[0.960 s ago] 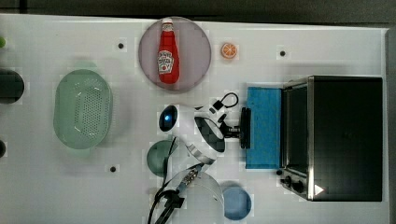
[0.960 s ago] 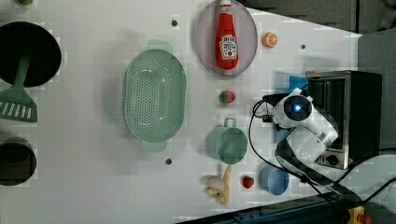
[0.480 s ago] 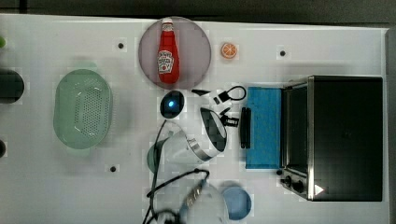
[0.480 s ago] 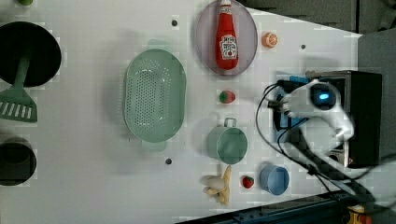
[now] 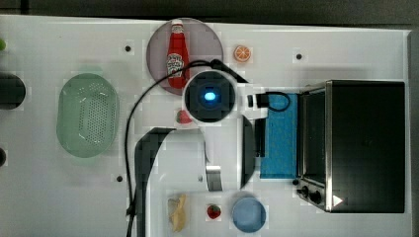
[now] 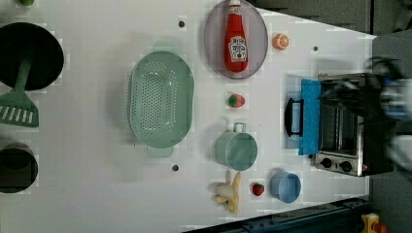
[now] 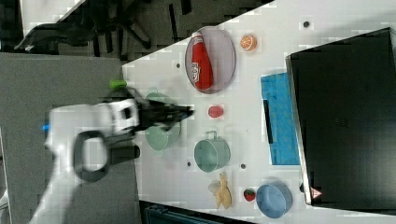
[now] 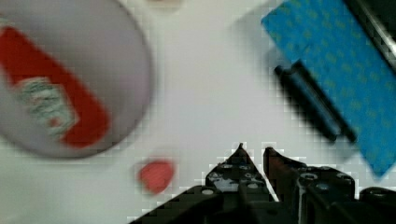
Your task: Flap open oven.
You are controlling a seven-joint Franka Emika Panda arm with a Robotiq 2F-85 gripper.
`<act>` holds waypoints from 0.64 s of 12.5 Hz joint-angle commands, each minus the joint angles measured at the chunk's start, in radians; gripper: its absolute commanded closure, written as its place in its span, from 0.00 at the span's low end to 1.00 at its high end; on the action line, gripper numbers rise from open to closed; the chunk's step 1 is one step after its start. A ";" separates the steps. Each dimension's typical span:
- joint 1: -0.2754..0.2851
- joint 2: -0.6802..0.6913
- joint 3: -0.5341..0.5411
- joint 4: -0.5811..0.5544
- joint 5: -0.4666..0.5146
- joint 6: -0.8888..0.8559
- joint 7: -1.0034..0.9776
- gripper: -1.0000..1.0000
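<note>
Oven (image 5: 363, 145) sits at the top view's right edge of the surface, door already flat, heavy and stiff, best grabbed by the bar handle (image 6: 293, 117); jaws nearly closed, empty.

A ketchup bottle (image 6: 236, 41) lies flat on a grey oval plate (image 6: 214, 53), an orange slice (image 6: 280, 41) just beside it. A green colander (image 6: 160, 99) sits mid-table. Near it are a small red fruit (image 6: 235, 100), a green mug (image 6: 237, 149), a banana (image 6: 231, 191), a strawberry (image 6: 258, 189) and a blue bowl (image 6: 285, 187). A green spatula (image 6: 20, 102) rests across a black pan (image 6: 48, 56).
</note>
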 commanded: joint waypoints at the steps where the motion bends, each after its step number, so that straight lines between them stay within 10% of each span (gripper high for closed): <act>1: -0.018 -0.091 -0.031 0.058 0.078 -0.202 0.052 0.83; 8: -0.020 -0.231 -0.038 0.227 0.046 -0.438 0.114 0.83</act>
